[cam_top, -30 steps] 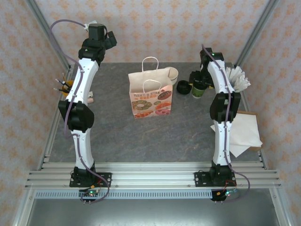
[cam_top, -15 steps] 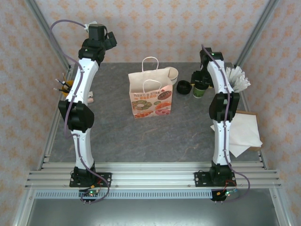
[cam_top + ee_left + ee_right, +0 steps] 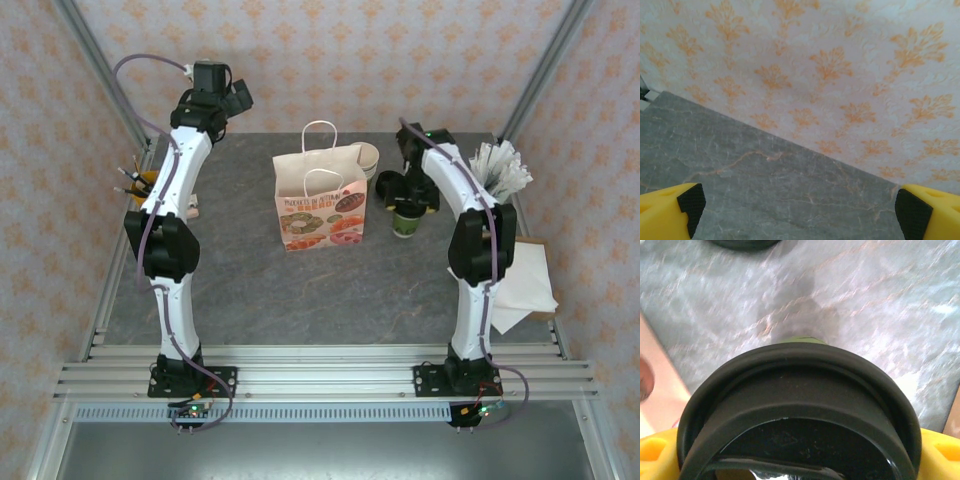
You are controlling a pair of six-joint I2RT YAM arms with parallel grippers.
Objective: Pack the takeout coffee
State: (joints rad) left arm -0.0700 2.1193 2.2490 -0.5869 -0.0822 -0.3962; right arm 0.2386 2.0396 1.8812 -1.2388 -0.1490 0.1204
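Note:
The takeout coffee (image 3: pixel 405 223), a dark-green cup under a black lid (image 3: pixel 800 405), hangs just above the table to the right of the paper bag (image 3: pixel 320 205). My right gripper (image 3: pixel 411 197) is shut on it from above. In the right wrist view the lid sits between the yellow fingers (image 3: pixel 940 452), and a sliver of green cup (image 3: pixel 800 339) shows beyond its rim. My left gripper (image 3: pixel 236 94) is raised at the back left, facing the wall. Its jaws (image 3: pixel 801 210) stand open with only grey table between them.
A black lid stack (image 3: pixel 388 184) lies just behind the held cup. Cups (image 3: pixel 367 157) stand behind the bag. A pale cup of white sticks (image 3: pixel 505 165) is at the back right, white napkins (image 3: pixel 520 280) lie at the right edge, and stirrers (image 3: pixel 135 180) at the left edge.
My right gripper closed on the coffee cup, then carried it off its spot toward the near left, closer to the bag. The left arm shifted slightly.

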